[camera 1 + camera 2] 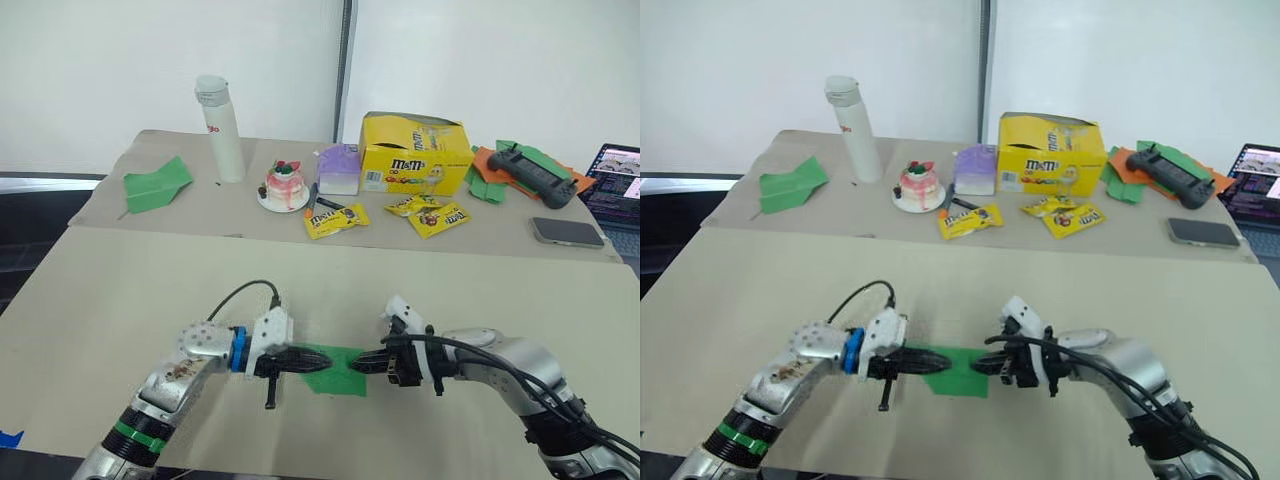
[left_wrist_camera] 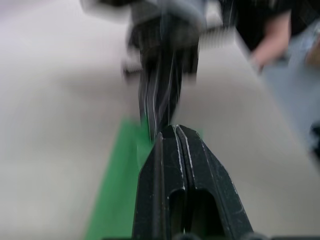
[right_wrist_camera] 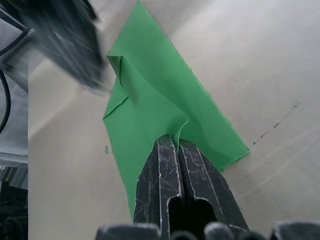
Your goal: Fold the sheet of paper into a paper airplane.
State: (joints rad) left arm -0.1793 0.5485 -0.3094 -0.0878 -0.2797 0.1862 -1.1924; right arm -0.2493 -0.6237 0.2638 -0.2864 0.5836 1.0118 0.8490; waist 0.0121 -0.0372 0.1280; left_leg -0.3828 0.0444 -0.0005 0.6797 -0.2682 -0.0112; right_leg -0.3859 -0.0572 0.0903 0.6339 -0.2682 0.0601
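Note:
The sheet of paper (image 1: 338,377), bright green, lies on the near tan table between my two grippers, creased, with one slanted edge. My right gripper (image 3: 177,140) is shut on a raised fold at the sheet's right side, which humps up to the fingertips. My left gripper (image 1: 323,357) reaches in from the left, shut, with its tips over the sheet's left edge (image 2: 125,165). Whether paper sits between the left fingers I cannot tell. The two grippers' tips nearly meet over the sheet.
On the far table stand a lookalike green paper plane (image 1: 157,183), a white bottle (image 1: 222,128), a small cake (image 1: 284,186), a yellow M&M's box (image 1: 413,153), candy packets (image 1: 335,219), a controller (image 1: 535,172) on green-and-orange paper, a phone (image 1: 567,231) and a laptop (image 1: 615,180).

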